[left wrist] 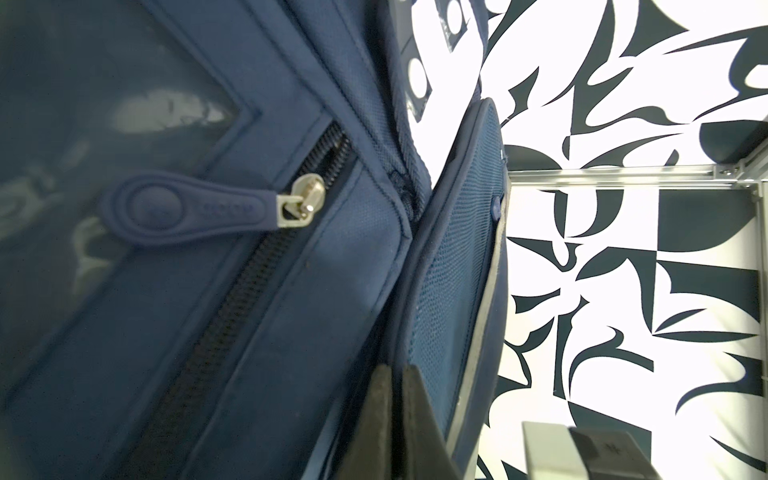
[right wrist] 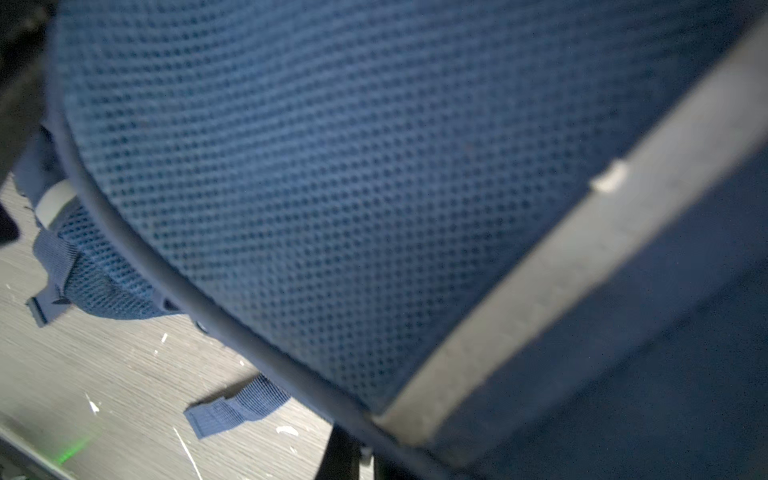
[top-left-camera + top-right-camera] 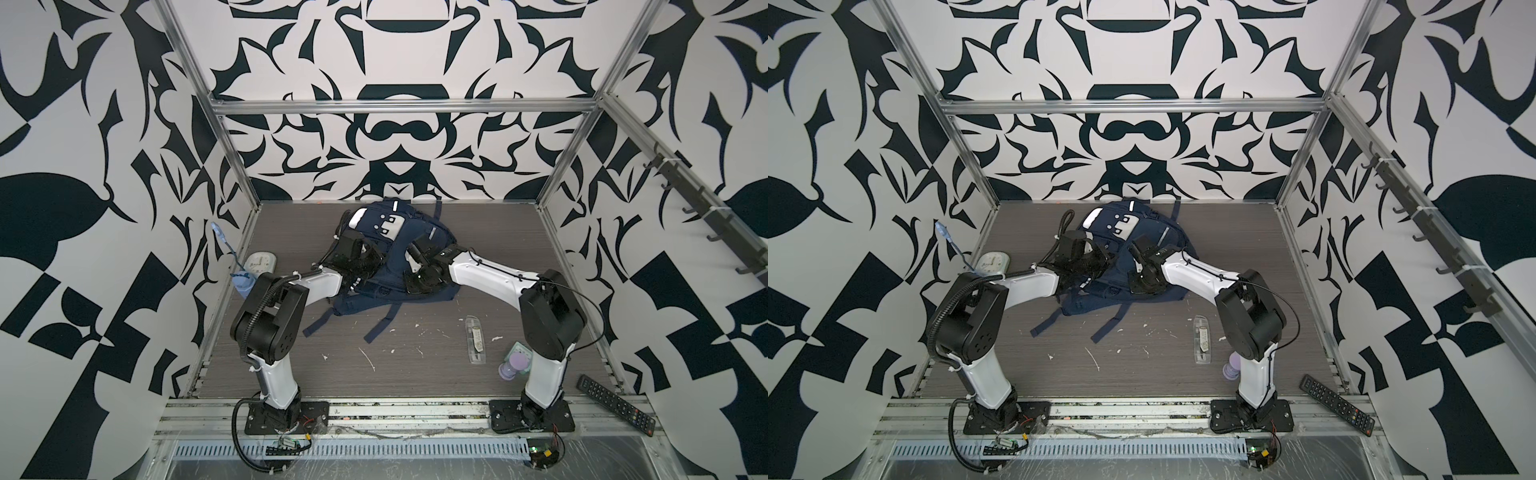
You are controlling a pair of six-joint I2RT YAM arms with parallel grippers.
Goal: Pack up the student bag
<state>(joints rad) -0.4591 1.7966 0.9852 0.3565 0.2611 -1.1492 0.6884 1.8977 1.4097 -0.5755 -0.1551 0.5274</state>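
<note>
The student bag point(image 3: 390, 259) point(image 3: 1121, 270), navy with a white dotted patch, lies at the back middle of the table in both top views. My left gripper point(image 3: 370, 259) point(image 3: 1100, 259) sits at its left side, my right gripper point(image 3: 412, 259) point(image 3: 1136, 259) at its right side. In the left wrist view the left gripper point(image 1: 400, 370) is shut on the piped edge of a mesh flap point(image 1: 453, 249), beside a zip with a navy pull point(image 1: 183, 208). In the right wrist view the right gripper point(image 2: 363, 449) is shut on the piped rim of a mesh panel point(image 2: 332, 166) with a grey strip point(image 2: 582, 270).
Two bag straps point(image 3: 380, 328) trail toward the front. A white clock point(image 3: 259, 264) and a blue object point(image 3: 243, 284) lie at the left wall. A clear case point(image 3: 476, 338), a purple bottle point(image 3: 513, 368) and a black remote point(image 3: 615, 403) lie front right.
</note>
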